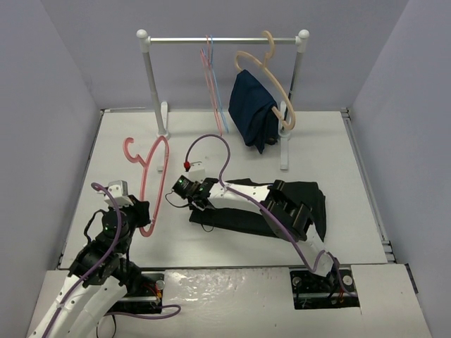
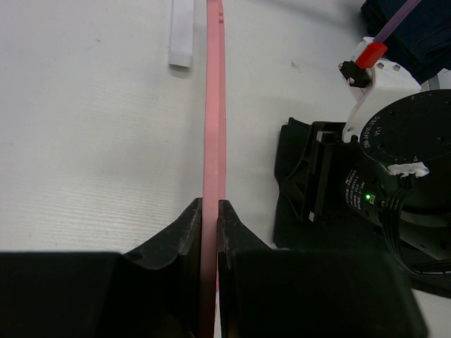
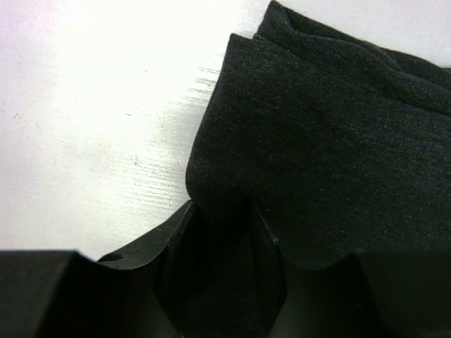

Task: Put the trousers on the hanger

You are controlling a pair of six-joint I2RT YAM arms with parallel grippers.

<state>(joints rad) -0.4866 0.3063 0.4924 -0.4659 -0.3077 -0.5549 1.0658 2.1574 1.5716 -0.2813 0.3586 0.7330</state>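
Note:
The salmon-pink hanger is held up above the table's left side, hook toward the back. My left gripper is shut on its lower bar; in the left wrist view the pink bar runs straight out from between the fingers of the left gripper. The black trousers lie crumpled across the table's middle and right. My right gripper reaches to their left end. In the right wrist view the trousers fill the gap between the part-closed jaws of the right gripper.
A white clothes rail stands at the back, its feet on the table. On it hang a navy garment on a tan hanger and thin hangers. Purple cables loop over the arms.

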